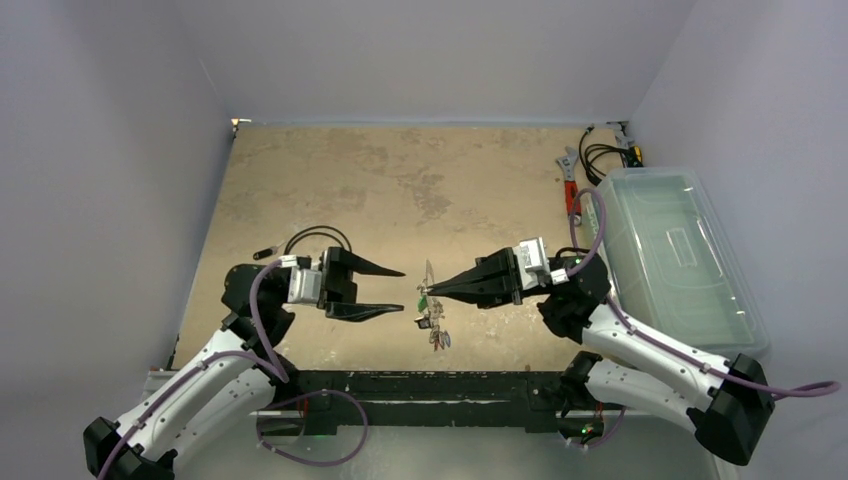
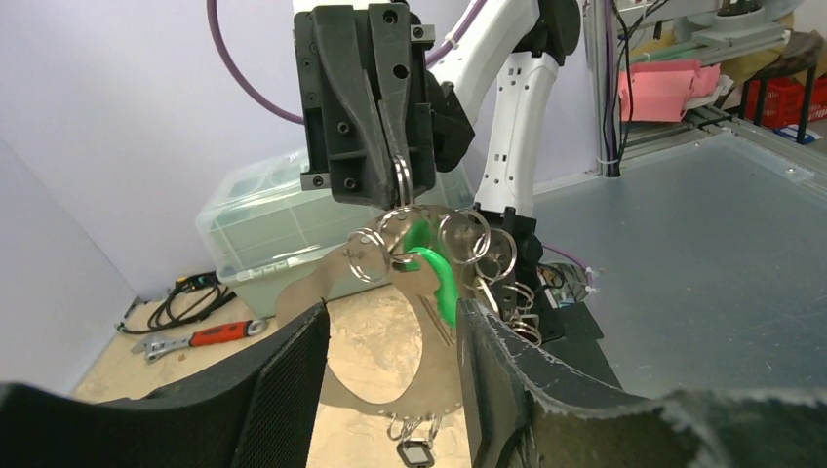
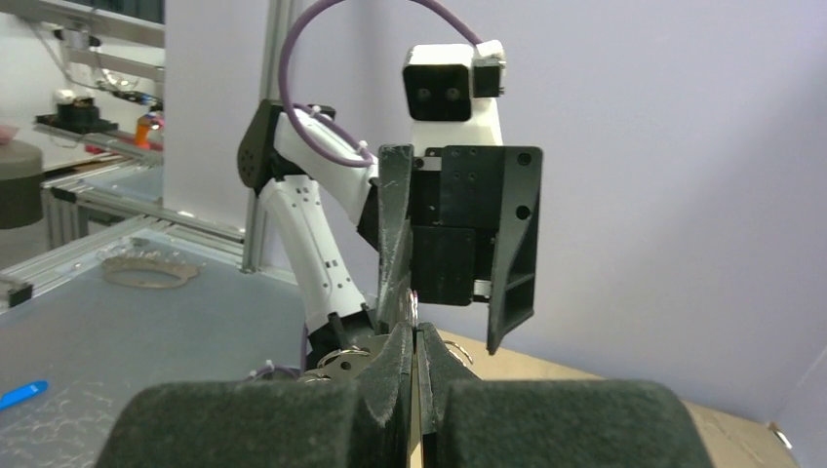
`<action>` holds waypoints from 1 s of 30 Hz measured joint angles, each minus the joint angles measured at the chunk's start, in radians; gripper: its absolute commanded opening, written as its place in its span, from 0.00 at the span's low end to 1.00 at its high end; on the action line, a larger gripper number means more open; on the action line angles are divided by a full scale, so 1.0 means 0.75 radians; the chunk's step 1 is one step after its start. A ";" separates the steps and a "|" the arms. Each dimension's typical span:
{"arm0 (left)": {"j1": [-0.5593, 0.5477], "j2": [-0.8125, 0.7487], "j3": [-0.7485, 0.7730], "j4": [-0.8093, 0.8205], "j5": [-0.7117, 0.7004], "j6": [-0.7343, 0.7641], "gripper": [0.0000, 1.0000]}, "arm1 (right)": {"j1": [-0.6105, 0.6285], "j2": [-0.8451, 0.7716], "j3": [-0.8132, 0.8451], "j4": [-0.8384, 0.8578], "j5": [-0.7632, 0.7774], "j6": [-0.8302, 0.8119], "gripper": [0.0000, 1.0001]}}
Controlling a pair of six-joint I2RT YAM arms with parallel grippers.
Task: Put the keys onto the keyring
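Keyring [image 2: 327, 278] hangs pinched in right gripper [image 2: 398, 185], just beyond left gripper's [image 2: 390, 336] parted fingers [image 2: 283, 380] (keys [image 2: 429, 283] dangling).

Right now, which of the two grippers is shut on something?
The right gripper, pinching a small ring of the hanging keys; the left gripper's jaws stand wide open, holding nothing.

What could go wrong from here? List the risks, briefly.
1. The right claw pinches the keyring only at its tips; a bump from the open left claw might knock it loose.
2. The keys dangle freely and could swing or snag on the left fingers.
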 measured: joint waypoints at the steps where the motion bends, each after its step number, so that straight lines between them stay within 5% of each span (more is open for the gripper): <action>1: -0.001 -0.004 0.000 0.012 0.000 0.001 0.50 | 0.000 0.007 0.001 0.016 -0.011 0.010 0.00; 9: -0.001 0.028 0.000 0.020 -0.002 -0.001 0.49 | 0.000 0.093 0.043 0.142 -0.139 0.104 0.00; 18: -0.001 0.027 0.000 0.008 -0.011 0.004 0.31 | 0.000 0.214 0.147 0.262 -0.248 0.198 0.00; 19: -0.001 0.027 0.000 0.004 -0.011 0.005 0.32 | 0.000 0.228 0.151 0.287 -0.255 0.218 0.00; 21: -0.001 0.026 0.000 -0.009 -0.011 0.012 0.52 | 0.000 0.255 0.158 0.327 -0.272 0.248 0.00; 23: -0.001 0.022 0.000 -0.023 -0.011 0.019 0.61 | 0.000 0.274 0.167 0.336 -0.279 0.257 0.00; 30: -0.018 -0.013 0.000 -0.035 -0.008 -0.002 0.60 | 0.000 0.236 0.201 0.179 -0.233 0.109 0.00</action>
